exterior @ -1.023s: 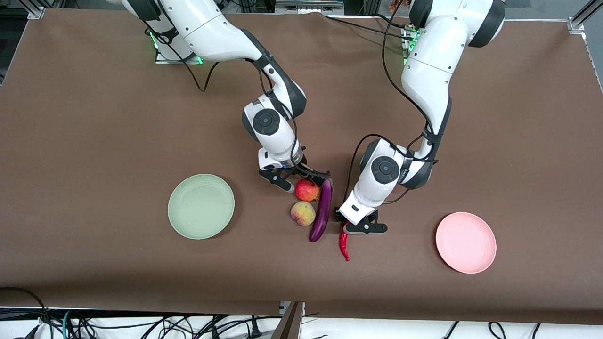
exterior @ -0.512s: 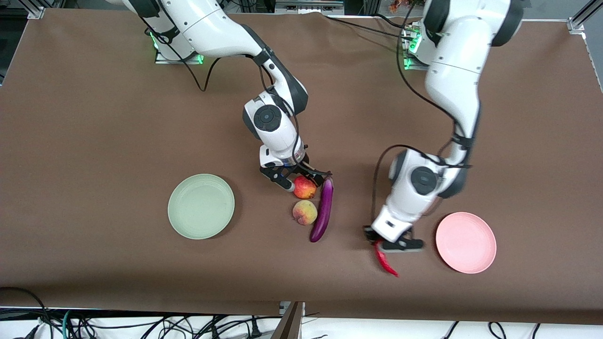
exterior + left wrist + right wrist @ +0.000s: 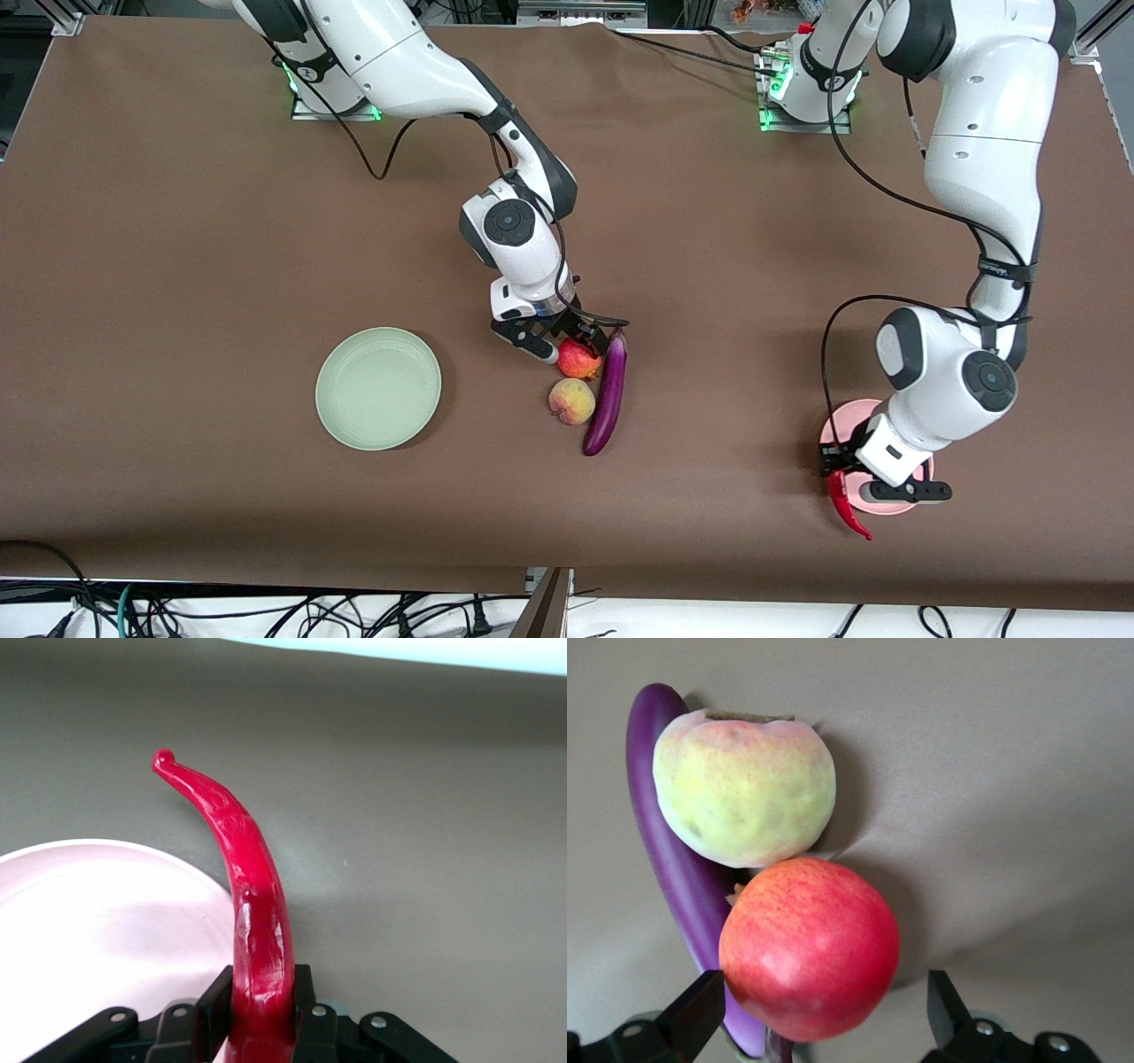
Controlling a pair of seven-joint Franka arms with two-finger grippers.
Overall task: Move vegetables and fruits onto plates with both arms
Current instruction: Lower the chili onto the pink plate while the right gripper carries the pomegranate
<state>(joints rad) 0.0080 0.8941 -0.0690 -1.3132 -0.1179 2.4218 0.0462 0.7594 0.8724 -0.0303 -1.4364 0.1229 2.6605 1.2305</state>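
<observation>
My left gripper (image 3: pixel 842 468) is shut on the red chili pepper (image 3: pixel 848 514) and holds it over the edge of the pink plate (image 3: pixel 839 422) that is nearer to the front camera. In the left wrist view the chili (image 3: pixel 252 895) sticks out from the shut gripper (image 3: pixel 263 1005), beside the pink plate (image 3: pixel 97 930). My right gripper (image 3: pixel 567 344) is open and low, with a finger on each side of the red apple (image 3: pixel 578 359). The peach (image 3: pixel 571 400) and purple eggplant (image 3: pixel 607 394) lie beside the apple. The right wrist view shows the apple (image 3: pixel 811 948) between the open gripper (image 3: pixel 819 1010), with the peach (image 3: pixel 744 788) and eggplant (image 3: pixel 673 868).
The mint green plate (image 3: pixel 378 387) lies toward the right arm's end of the table, beside the fruits. The eggplant touches the apple's side close to one right finger. The brown table (image 3: pixel 177 221) spreads around them. Cables hang below the table's front edge.
My left arm has carried the chili from beside the eggplant across to the pink plate. My right gripper has stayed open around the apple, shifting only slightly.
</observation>
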